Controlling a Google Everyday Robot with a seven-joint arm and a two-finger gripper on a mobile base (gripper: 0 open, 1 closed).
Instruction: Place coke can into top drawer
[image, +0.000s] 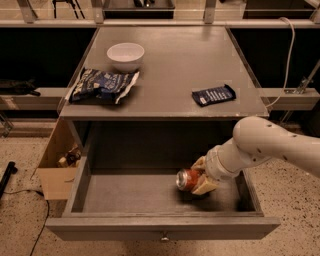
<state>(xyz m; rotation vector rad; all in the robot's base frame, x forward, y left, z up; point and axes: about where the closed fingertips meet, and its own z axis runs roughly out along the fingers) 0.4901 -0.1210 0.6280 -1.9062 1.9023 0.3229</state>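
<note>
**Camera view: can gripped inside the open drawer**

You are looking at a grey flat-topped wooden counter (175, 65) with its wide shallow grey top drawer (125, 227) standing pulled out beneath it, its small round metal knob (164, 237) facing you. Your white rounded robot arm (270, 147) is reaching in from the right. On the floor at left, a brown cardboard box (57, 165) is sitting beside the drawer. On the counter, a crumpled dark blue snack bag (102, 85) is lying in front of a white round bowl (125, 54), and a dark blue flat snack bar (213, 95) is lying at right. Inside the drawer's right half, the gripper (200, 176) is pinching the small red-orange coke can (186, 179) between its beige fingers (204, 186). The can is lying sideways, silver end leftward. Whether it is touching the drawer floor is unclear.
</note>
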